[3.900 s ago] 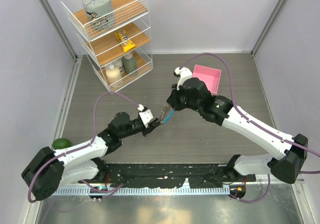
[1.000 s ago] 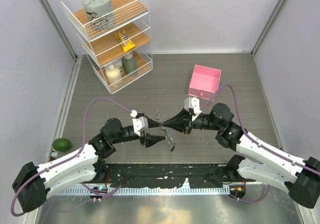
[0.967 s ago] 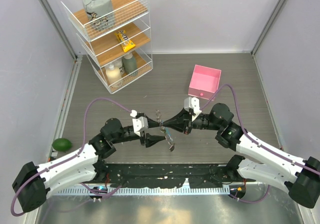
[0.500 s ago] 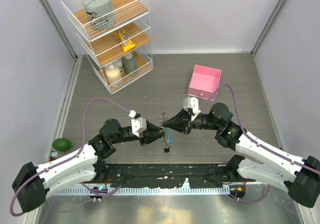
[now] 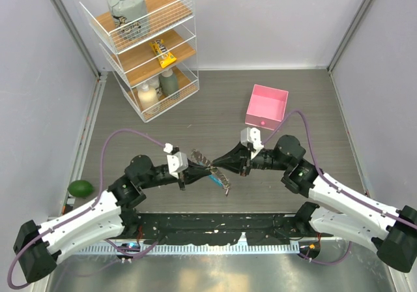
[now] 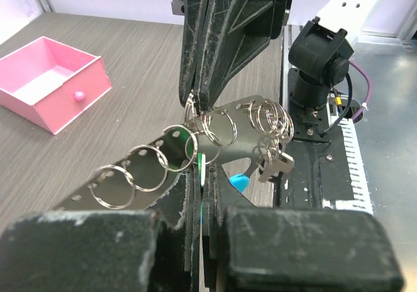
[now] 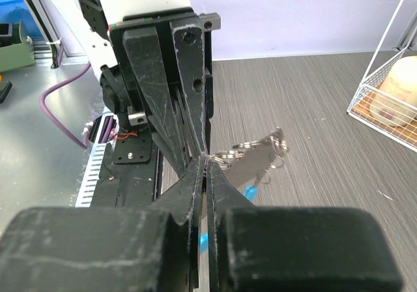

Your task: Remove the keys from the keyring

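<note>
Your grey table (image 5: 215,109) fills the top view, with the white wire rack (image 5: 179,2) at the far left corner, bottles and packets on its three shelves. Both arms reach in low from the near edge and meet nose to nose mid-table, in front of the open pink box (image 5: 266,107), which sits well apart from them on the right. A green round fruit (image 5: 81,188) lies by the left wall.

Look at the left gripper (image 5: 199,166): its fingers are pressed together, and in its wrist view a sliver of bright green shows in the pinch, so you've got the key (image 6: 202,197) by its head. The right gripper (image 5: 220,163) faces it, jaws squeezed tight too, and its own camera shows a streak of blue behind the fingers. It is clamped on the keyring (image 6: 221,135).

That keyring hangs in the air between the two tips, above the table: a silvery perforated strip strung with several split rings, tilted, with a blue piece (image 6: 238,182) and a small metal clasp (image 6: 273,165) dangling under it.
</note>
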